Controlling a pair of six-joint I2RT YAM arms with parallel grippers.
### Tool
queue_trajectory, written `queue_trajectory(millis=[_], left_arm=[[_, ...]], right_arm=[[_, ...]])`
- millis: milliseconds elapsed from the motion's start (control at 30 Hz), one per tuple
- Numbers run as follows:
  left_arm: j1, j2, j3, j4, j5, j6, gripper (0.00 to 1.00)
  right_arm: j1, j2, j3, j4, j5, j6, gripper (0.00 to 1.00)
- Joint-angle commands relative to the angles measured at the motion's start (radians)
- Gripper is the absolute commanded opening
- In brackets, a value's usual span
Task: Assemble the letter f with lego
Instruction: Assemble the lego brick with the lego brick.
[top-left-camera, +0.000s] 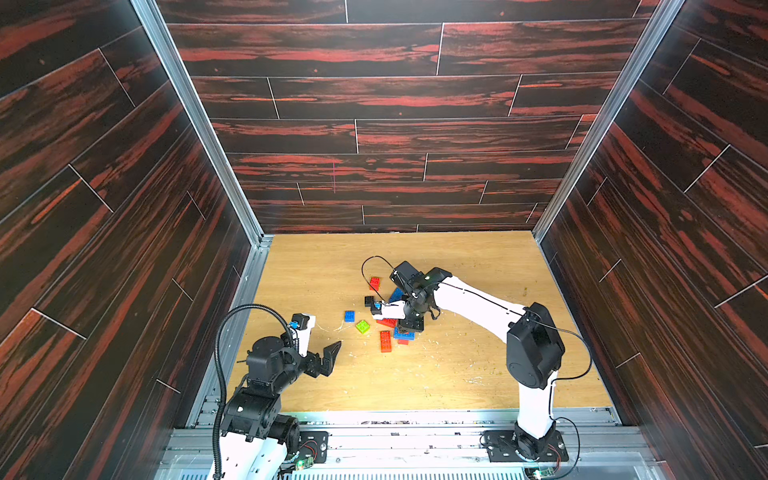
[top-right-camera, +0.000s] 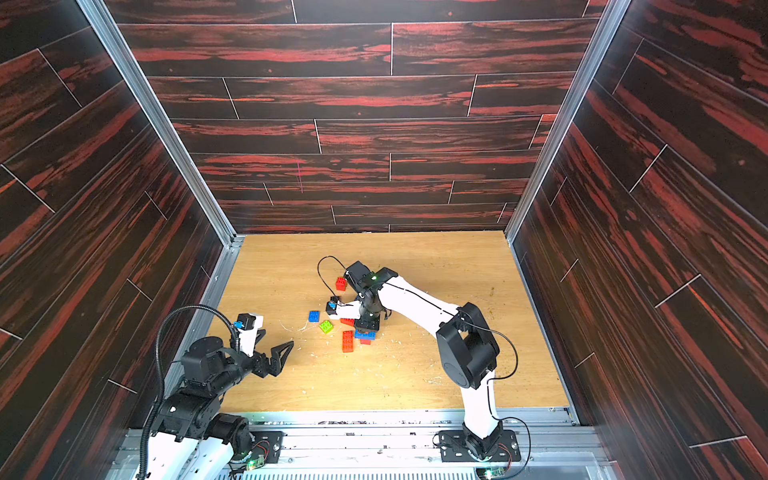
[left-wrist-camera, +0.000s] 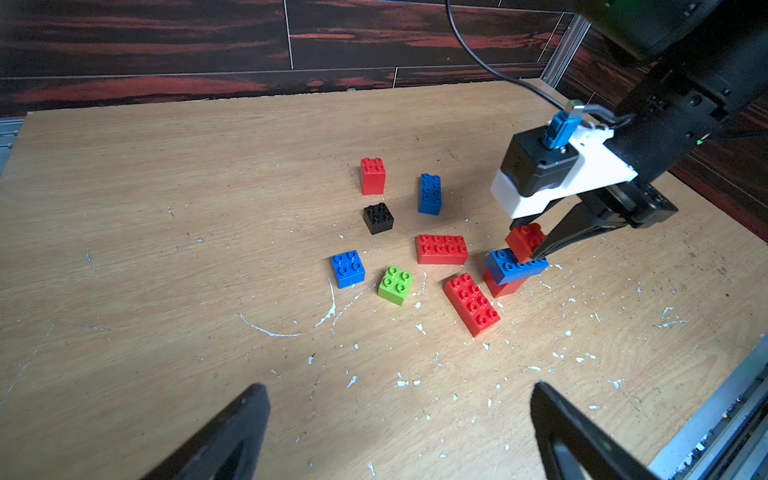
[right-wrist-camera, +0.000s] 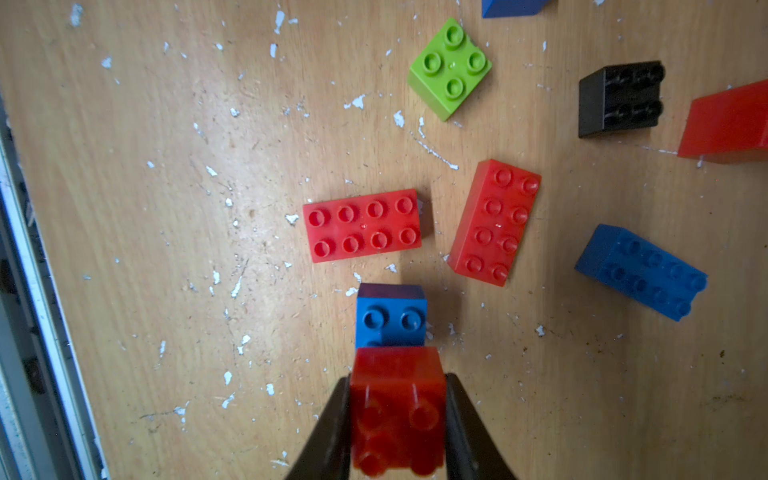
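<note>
My right gripper (right-wrist-camera: 398, 378) is shut on a red square lego brick (right-wrist-camera: 397, 415), tilted, its lower edge over a blue oblong brick (right-wrist-camera: 390, 320). That blue brick (left-wrist-camera: 513, 266) sits on top of a red brick (left-wrist-camera: 503, 287); whether the held brick touches it I cannot tell. Loose on the table lie two red oblong bricks (left-wrist-camera: 441, 248) (left-wrist-camera: 471, 303), a lime green square (left-wrist-camera: 395, 285), a blue square (left-wrist-camera: 347, 268), a black square (left-wrist-camera: 378, 217), a blue oblong (left-wrist-camera: 429, 193) and a tall red square (left-wrist-camera: 372, 175). Over the table's left front, my left gripper (left-wrist-camera: 401, 386) hangs open and empty.
The wooden table (top-left-camera: 457, 374) is flecked with white chips. Dark panelled walls close it in on three sides, and a metal rail (top-left-camera: 415, 419) runs along the front. A black cable (top-left-camera: 370, 266) loops from the right wrist above the far bricks.
</note>
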Motion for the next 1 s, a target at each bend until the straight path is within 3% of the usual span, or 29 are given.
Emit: queue_trajectory(millis=[0,967], left_arm=[[-0.005,0.000,0.001,-0.003,0.011,0.009,1.00],[-0.004,0.019,0.004,0.003,0.000,0.005,1.00]], right_arm=[[-0.003,0.027,-0.012,0.006,-0.020,0.010,0.24],[-0.016,0.032,-0.025,-0.023,-0.023,0.010,0.24]])
